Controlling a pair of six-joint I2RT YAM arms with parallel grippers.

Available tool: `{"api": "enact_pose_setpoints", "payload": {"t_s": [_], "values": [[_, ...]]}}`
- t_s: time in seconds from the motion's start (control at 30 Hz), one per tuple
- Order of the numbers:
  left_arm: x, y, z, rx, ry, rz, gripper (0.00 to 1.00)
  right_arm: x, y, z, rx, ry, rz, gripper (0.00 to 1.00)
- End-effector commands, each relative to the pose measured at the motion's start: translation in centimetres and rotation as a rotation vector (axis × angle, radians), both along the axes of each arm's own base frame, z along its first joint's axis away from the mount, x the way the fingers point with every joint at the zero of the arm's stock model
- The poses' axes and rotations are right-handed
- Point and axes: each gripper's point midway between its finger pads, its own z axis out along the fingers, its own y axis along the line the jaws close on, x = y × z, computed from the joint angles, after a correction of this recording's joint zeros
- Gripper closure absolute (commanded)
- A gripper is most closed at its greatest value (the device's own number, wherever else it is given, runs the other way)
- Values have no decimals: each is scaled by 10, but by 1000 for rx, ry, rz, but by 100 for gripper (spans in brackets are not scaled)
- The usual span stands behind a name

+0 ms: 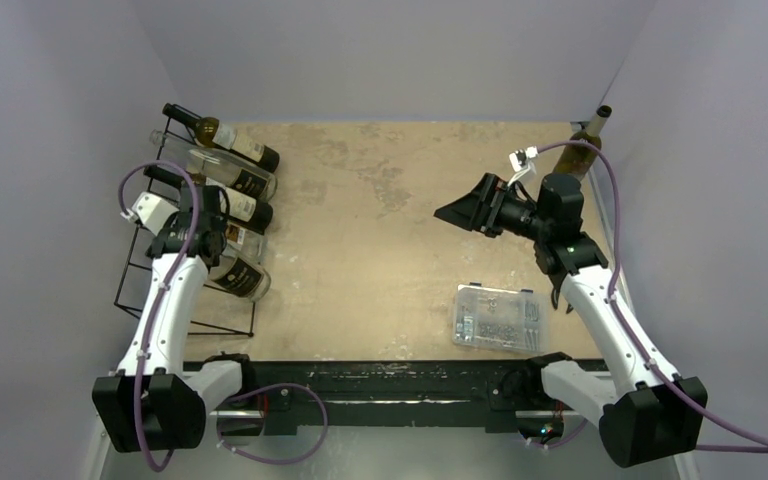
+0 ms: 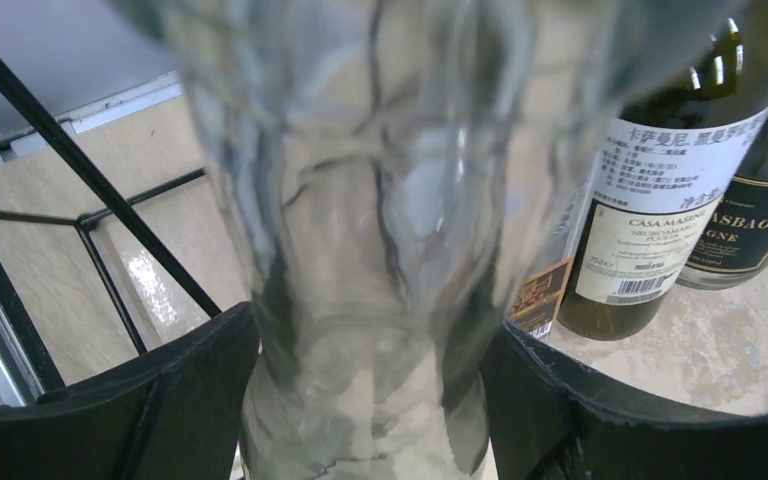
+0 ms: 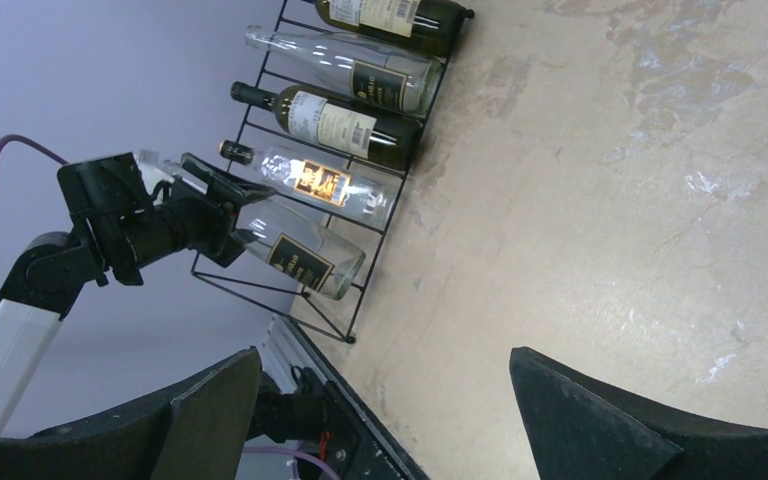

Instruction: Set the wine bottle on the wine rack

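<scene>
Left gripper (image 2: 370, 400): partly spread and pinching the bottle (image 1: 243, 278). Both black fingers (image 2: 190, 400) press the clear glass where the body narrows toward the neck.
Bottle axis: it lies lengthwise down the slope of the rack (image 2: 90, 165), running roughly left to right in the top view.
Bottle heading: the neck points up and toward the left wall. The base points down toward the middle of the table (image 1: 380, 250).
Bottle versus gripper: the narrow end sits between the fingers, and the wider labelled body reaches out past the fingertips, away from the wrist.
Bottle place: it is on the rack, in the nearest filled row.
Other bottles (image 3: 330, 120): four more lie parallel on the rack in the rows beyond.
Right gripper (image 3: 380, 400): its fingers are spread wide and hold nothing. It hangs over the right half of the table, well apart from the rack and facing it.
Corner bottle (image 1: 585, 150): it stands upright at the far right corner.
</scene>
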Motion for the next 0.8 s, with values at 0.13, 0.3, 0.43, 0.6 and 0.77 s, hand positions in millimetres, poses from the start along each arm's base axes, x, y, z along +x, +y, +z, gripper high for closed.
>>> {"api": "enact_pose_setpoints", "payload": {"t_s": [0.13, 0.3, 0.43, 0.6, 0.77], "values": [[16, 20, 25, -15, -166, 124, 100, 4, 2, -7, -10, -5, 12, 1], [18, 26, 14, -73, -173, 164, 100, 4, 2, -9, -8, -2, 9, 1], [23, 29, 9, -103, -174, 174, 100, 5, 2, -12, -5, 6, 10, 1], [21, 31, 2, -107, -153, 185, 100, 4, 2, -13, -6, 7, 11, 1], [13, 33, -1, -100, -141, 211, 100, 2, 2, -14, -7, 4, 13, 1]]}}
